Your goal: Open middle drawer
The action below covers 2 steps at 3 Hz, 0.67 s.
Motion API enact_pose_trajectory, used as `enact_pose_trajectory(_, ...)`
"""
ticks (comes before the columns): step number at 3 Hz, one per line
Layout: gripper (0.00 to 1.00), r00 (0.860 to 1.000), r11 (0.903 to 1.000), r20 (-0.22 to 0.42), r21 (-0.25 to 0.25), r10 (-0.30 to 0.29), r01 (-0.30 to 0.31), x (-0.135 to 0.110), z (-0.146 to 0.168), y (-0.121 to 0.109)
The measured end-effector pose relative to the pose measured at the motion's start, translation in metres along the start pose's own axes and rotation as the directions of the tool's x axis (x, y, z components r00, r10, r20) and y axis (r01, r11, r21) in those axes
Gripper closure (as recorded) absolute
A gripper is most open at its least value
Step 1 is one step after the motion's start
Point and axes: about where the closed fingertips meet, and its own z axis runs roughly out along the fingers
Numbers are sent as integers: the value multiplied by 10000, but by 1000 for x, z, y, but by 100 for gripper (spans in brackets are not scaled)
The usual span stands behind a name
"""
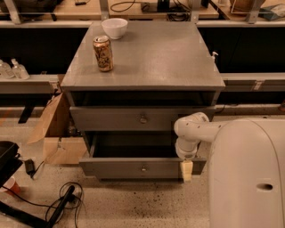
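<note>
Grey metal cabinet (156, 58). Middle drawer (120, 168), flat grey front, small round knob, pulled out, shallow box exposed. Gripper (187, 170), pale yellow tip, at drawer front's right end, below white robot arm (196, 129). On the cabinet top: white ceramic bowl (114, 27), gold drink can (103, 53), apart.

a grey cabinet (151, 58) stands on a pale, speckled floor (142, 209). behind it a long wooden surface (58, 11) runs above dark shelving. an open cardboard box (55, 133) sits just left of the cabinet, with black cables (67, 200) trailing nearby. the light is warm and dim. the gripper (187, 171) hangs low at the cabinet's front right.
</note>
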Motion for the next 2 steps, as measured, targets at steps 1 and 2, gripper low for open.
enact_pose_trajectory(1,0,9998,9994,155,-315,120,-115,-3,17,-7)
enact_pose_trajectory(2,26,9981,9976,501,-607,364,-334,0,37,-1)
